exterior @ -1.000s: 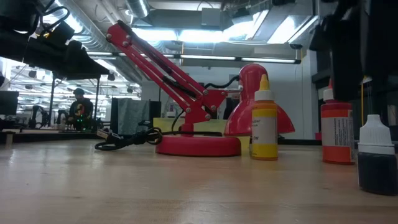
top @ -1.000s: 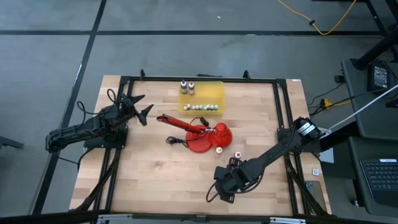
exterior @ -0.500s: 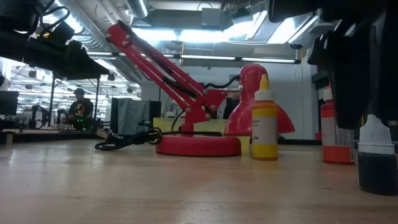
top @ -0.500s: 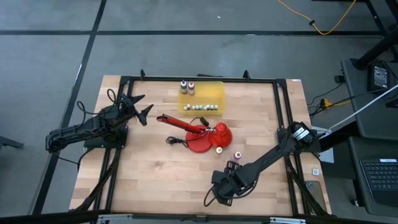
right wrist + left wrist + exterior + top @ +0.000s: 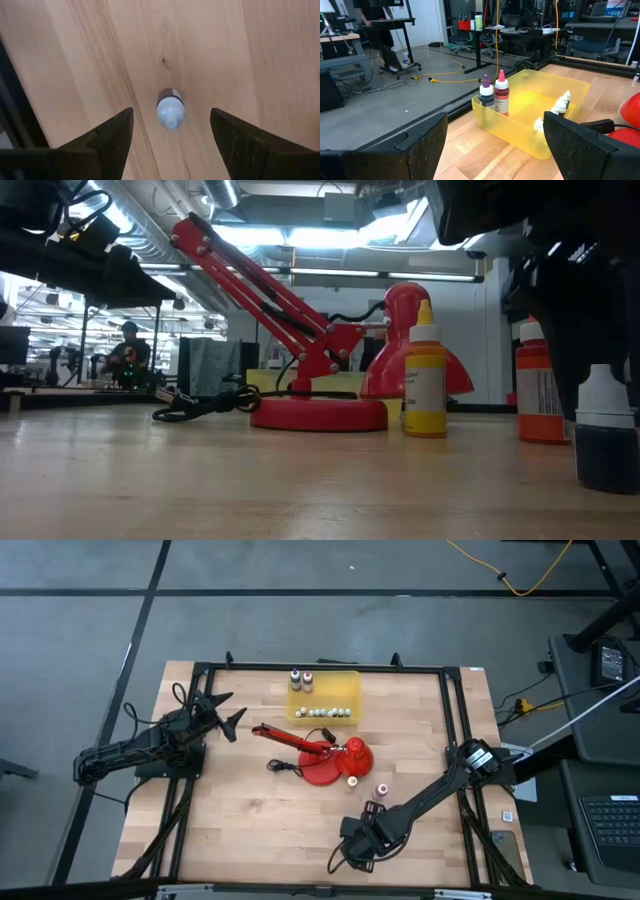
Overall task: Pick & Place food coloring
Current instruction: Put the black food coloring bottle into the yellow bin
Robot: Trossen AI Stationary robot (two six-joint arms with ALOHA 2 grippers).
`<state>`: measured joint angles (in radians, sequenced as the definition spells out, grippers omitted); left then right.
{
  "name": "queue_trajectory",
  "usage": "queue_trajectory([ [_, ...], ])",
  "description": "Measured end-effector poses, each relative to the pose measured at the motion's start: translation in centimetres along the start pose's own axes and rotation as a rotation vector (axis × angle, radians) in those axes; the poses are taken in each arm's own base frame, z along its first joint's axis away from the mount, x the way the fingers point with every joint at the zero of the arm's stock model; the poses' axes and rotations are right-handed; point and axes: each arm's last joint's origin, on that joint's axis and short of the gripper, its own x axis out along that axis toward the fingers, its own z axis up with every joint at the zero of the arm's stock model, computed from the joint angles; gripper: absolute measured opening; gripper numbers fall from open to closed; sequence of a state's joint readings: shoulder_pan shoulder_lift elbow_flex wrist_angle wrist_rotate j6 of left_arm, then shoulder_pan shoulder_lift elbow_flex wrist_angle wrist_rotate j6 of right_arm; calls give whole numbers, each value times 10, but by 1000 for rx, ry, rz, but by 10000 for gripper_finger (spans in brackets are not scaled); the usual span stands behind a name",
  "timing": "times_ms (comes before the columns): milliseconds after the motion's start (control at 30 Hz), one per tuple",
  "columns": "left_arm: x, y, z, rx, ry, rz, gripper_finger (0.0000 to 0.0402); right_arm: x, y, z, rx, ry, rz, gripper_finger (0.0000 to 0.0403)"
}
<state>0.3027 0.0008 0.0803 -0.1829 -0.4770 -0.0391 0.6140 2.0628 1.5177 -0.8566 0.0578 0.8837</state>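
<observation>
Hovering right gripper [image 5: 170, 142] — fingers spread, holding nothing | dark dropper bottle [image 5: 170, 107] upright on the table [image 5: 210, 45], directly below between its fingers, untouched | left gripper [image 5: 228, 712] open — empty, well apart.

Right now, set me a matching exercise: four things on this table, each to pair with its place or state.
Things:
1. yellow dropper bottle
2. dark dropper bottle
3. purple-tipped bottle
4. left gripper

Places or states:
a. stands in a corner of the yellow bin
b. directly under the open right gripper
c. next to the red lamp's base
d. open, over the table's left side

Pairs: 1-c, 2-b, 3-a, 4-d.
</observation>
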Motion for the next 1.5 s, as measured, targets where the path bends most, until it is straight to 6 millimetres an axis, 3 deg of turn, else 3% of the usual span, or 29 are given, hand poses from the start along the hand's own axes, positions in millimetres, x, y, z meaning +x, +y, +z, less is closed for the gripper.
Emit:
queue_trajectory([
  [867,0,0,0,0,0,0,319,0,1,1,0,-14,15,70],
  [1033,0,0,0,0,0,0,319,-5,-1,0,-5,3,-6,61],
  [1500,0,0,0,0,0,0,319,-78,-13,34,-106,-19,-28,64],
])
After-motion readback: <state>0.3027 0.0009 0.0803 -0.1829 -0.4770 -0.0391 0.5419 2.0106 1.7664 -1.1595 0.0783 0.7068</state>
